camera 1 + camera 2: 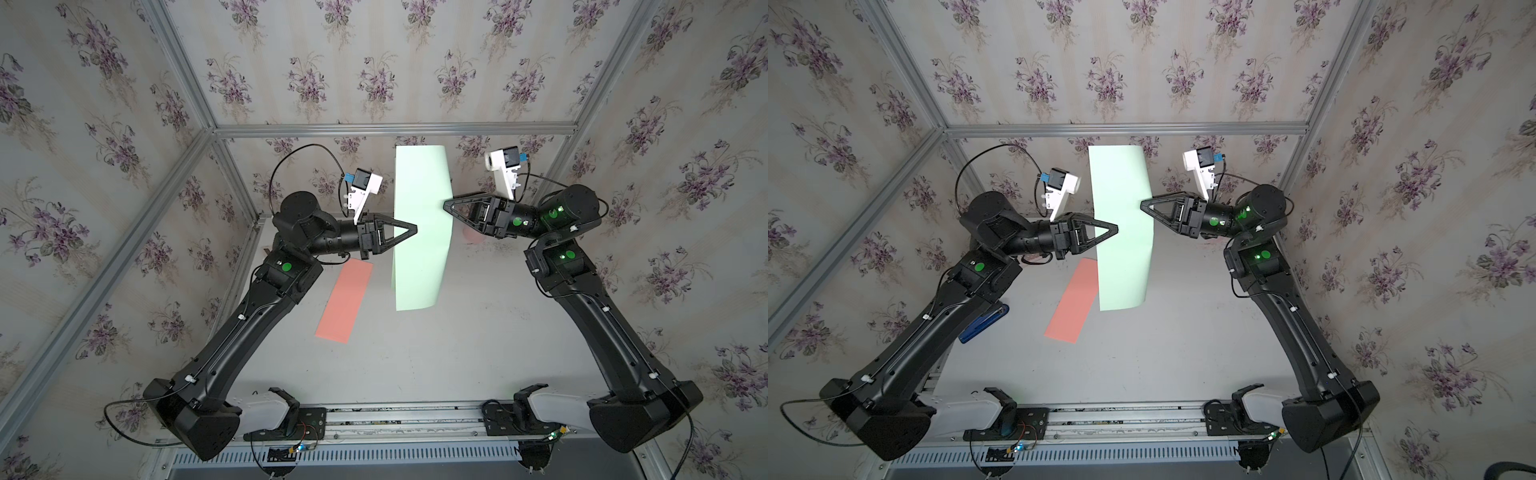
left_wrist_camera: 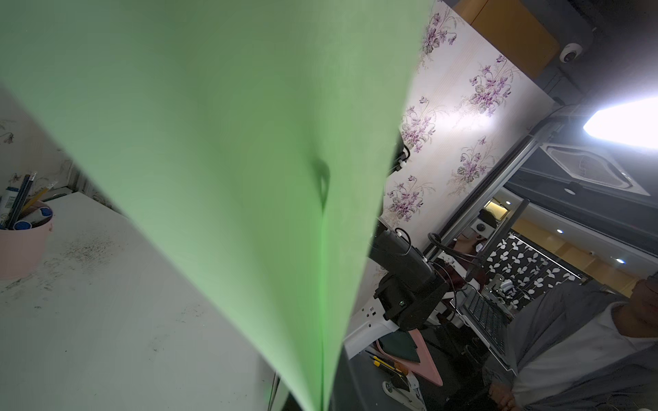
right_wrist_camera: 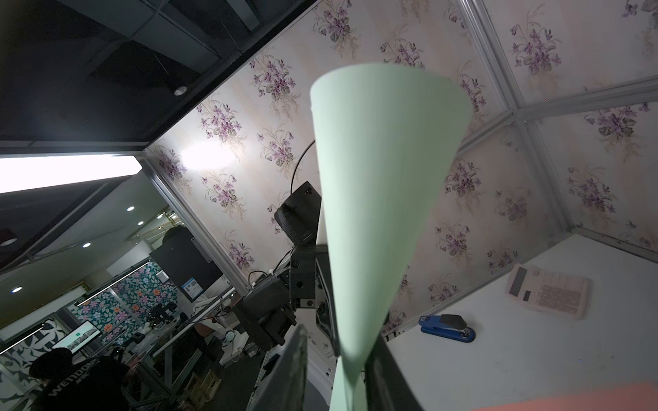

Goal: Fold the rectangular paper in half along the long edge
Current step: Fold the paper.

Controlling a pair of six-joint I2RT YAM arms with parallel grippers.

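I hold the green paper (image 1: 422, 232) up off the table (image 1: 457, 365), at the middle of both top views. Its long axis runs from the upper part of the frame down toward the centre. My left gripper (image 1: 414, 228) comes in from the left at about mid-length, its tip reaching in past the long edge. It is fully closed, and I judge it pinches the sheet, though the left wrist view shows only green running down to the bottom edge and no fingers. My right gripper (image 1: 444, 204) meets the opposite long edge from the right, slightly higher in the frame. In the right wrist view the sheet narrows to a waist between my two fingers (image 3: 386, 373), so I take it as nipped there, jaws nearly together.

The sheet bows between the two grips and its far end looks rounded in the right wrist view. Both tips are on it, facing each other across the short width, so I judge the coming move turns on that gap.

Below, a pink sheet (image 1: 345, 301) lies flat at lower left of the green one, under its hanging end. A stapler (image 1: 984, 322), calculator (image 3: 548, 297) and pen cup (image 2: 25, 245) sit well apart.
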